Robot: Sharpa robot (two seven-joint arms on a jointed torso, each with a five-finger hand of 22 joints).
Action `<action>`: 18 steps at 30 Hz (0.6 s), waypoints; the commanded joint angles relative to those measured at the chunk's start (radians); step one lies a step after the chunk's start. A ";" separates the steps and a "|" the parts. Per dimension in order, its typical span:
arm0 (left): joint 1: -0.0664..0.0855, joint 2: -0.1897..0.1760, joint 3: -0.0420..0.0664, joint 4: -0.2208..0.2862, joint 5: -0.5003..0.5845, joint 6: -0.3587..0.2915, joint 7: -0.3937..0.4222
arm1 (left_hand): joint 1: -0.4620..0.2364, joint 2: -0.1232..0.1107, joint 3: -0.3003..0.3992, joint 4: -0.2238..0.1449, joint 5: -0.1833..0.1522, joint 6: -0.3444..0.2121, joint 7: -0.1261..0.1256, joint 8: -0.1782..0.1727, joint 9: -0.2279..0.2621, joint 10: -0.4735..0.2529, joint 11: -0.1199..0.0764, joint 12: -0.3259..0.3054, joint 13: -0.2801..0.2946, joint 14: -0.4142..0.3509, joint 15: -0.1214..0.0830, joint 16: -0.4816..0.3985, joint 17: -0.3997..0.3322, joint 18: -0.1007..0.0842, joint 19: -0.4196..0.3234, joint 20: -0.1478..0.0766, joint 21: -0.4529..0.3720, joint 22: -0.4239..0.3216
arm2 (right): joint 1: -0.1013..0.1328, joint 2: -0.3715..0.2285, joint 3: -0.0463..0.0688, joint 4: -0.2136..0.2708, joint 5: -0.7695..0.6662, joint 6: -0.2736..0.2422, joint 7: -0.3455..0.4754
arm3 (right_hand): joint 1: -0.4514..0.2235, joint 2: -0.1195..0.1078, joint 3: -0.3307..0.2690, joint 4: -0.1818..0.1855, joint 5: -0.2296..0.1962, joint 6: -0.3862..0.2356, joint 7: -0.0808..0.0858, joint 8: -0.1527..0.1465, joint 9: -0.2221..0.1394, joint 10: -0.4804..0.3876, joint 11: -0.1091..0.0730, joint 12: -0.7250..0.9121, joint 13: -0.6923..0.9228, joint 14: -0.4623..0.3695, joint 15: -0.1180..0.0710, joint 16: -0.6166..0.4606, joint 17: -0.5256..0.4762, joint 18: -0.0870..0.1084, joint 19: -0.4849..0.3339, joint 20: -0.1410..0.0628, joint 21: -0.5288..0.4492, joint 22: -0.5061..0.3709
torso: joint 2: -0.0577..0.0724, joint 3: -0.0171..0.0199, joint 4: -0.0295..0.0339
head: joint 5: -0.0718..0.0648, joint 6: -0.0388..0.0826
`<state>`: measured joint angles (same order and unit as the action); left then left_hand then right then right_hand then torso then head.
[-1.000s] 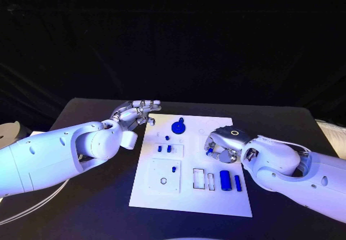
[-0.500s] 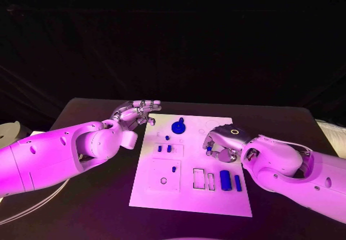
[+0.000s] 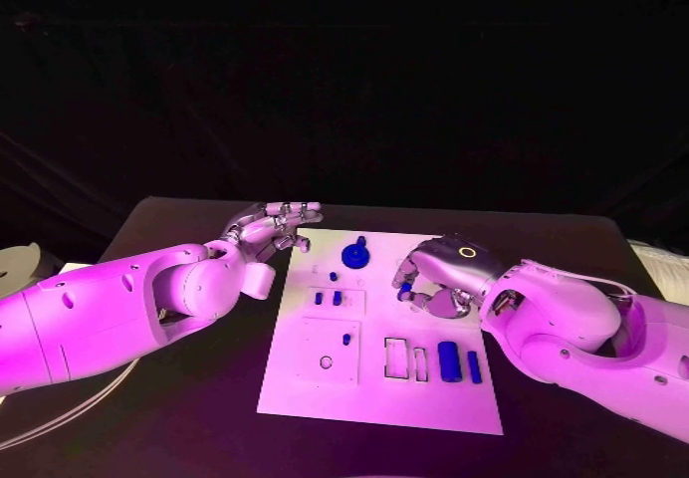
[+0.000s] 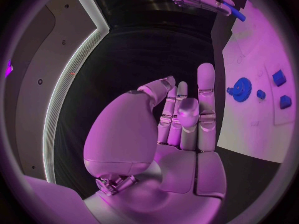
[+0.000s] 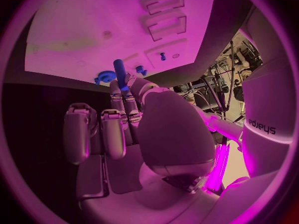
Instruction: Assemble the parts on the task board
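The white task board [image 3: 376, 393] lies in the middle of the black table. My right hand [image 3: 442, 275] hovers over the board's far right part and pinches a small blue peg [image 3: 406, 288] between thumb and finger; the right wrist view shows the peg [image 5: 119, 73] side-on above the board [image 5: 93, 30]. A blue gear [image 3: 356, 252] stands near the far edge, left of that hand. Two small blue blocks [image 3: 328, 297] sit in a recess, and two blue cylinders [image 3: 457, 360] lie at the near right. My left hand [image 3: 273, 225] hangs off the board's far left corner, fingers straight and holding nothing [image 4: 184, 117].
A white round object [image 3: 18, 261] sits at the table's left edge, and a pale cable [image 3: 65, 413] runs under my left arm. Empty rectangular recesses [image 3: 403, 357] lie beside the cylinders. Bare black table surrounds the board.
My right hand has risen and moved a little to the left, carrying the peg. The left hand has stayed where it was.
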<state>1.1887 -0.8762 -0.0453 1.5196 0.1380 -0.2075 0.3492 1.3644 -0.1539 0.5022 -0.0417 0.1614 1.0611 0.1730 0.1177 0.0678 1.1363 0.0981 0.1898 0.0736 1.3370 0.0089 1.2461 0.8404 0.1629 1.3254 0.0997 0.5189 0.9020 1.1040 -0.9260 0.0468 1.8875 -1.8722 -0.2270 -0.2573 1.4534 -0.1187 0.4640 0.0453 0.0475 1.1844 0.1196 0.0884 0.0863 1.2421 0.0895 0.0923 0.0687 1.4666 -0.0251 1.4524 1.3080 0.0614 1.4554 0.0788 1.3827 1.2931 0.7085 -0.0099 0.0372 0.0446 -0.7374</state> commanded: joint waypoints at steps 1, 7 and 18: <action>0.000 0.002 0.001 0.001 0.003 0.018 0.005 | 0.003 0.010 0.000 -0.003 0.003 -0.008 -0.001 -0.006 -0.001 -0.009 0.000 0.005 -0.001 -0.005 -0.001 -0.003 -0.001 0.017 -0.008 0.001 -0.005 -0.001 | -0.003 0.019 0.000 0.029 0.010 -0.006 0.009 | 0.021 0.012 0.011 -0.018 0.004 0.007 -0.001 0.002 0.002 0.051 -0.042 0.002 0.003 0.073 -0.005 0.006 0.099 0.001 0.002 -0.008 0.005 0.000 | 0.000 -0.0001 0.0005 | 0.004 -0.003; 0.000 0.005 0.001 0.001 0.003 0.019 0.006 | 0.003 0.010 0.000 -0.003 0.003 -0.008 -0.001 -0.006 -0.001 -0.009 0.000 0.005 -0.001 -0.005 -0.001 -0.003 -0.001 0.017 -0.008 0.001 -0.005 -0.001 | -0.031 0.091 -0.002 0.056 0.012 -0.009 0.026 | 0.021 0.012 0.013 -0.021 0.004 0.006 0.001 0.000 0.001 0.051 -0.040 0.000 0.003 0.072 -0.005 0.006 0.099 0.001 0.002 -0.008 0.005 0.000 | 0.000 -0.0007 -0.0001 | 0.012 -0.008; 0.000 0.009 0.001 0.005 0.003 0.020 0.006 | 0.003 0.010 0.000 -0.003 0.003 -0.008 -0.001 -0.006 -0.001 -0.009 0.000 0.005 -0.001 -0.005 -0.001 -0.003 -0.001 0.017 -0.008 0.001 -0.005 -0.001 | -0.109 0.216 -0.018 -0.022 0.012 -0.002 0.070 | 0.022 0.013 0.017 -0.026 0.004 0.004 0.004 -0.004 0.001 0.049 -0.038 -0.005 0.003 0.072 -0.003 0.005 0.098 0.001 0.001 -0.007 0.004 -0.002 | 0.001 -0.0019 -0.0003 | 0.034 -0.018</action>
<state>1.1883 -0.8690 -0.0453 1.5213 0.1380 -0.2061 0.3490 1.3644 -0.1539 0.5022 -0.0416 0.1614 1.0611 0.1730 0.1177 0.0678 1.1363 0.0981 0.1897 0.0737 1.3370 0.0088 1.2461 0.8406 0.1629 1.3254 0.0997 0.5189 0.9021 0.9984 -0.7139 0.0284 1.8725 -1.8579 -0.2326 -0.2196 1.4534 -0.1187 0.4652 0.0439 0.0485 1.1844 0.1196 0.0884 0.0859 1.2455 0.0929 0.0924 0.0687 1.4666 -0.0250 1.4523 1.3077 0.0614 1.4554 0.0788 1.3826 1.2919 0.7088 -0.0116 0.0382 0.0733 -0.7524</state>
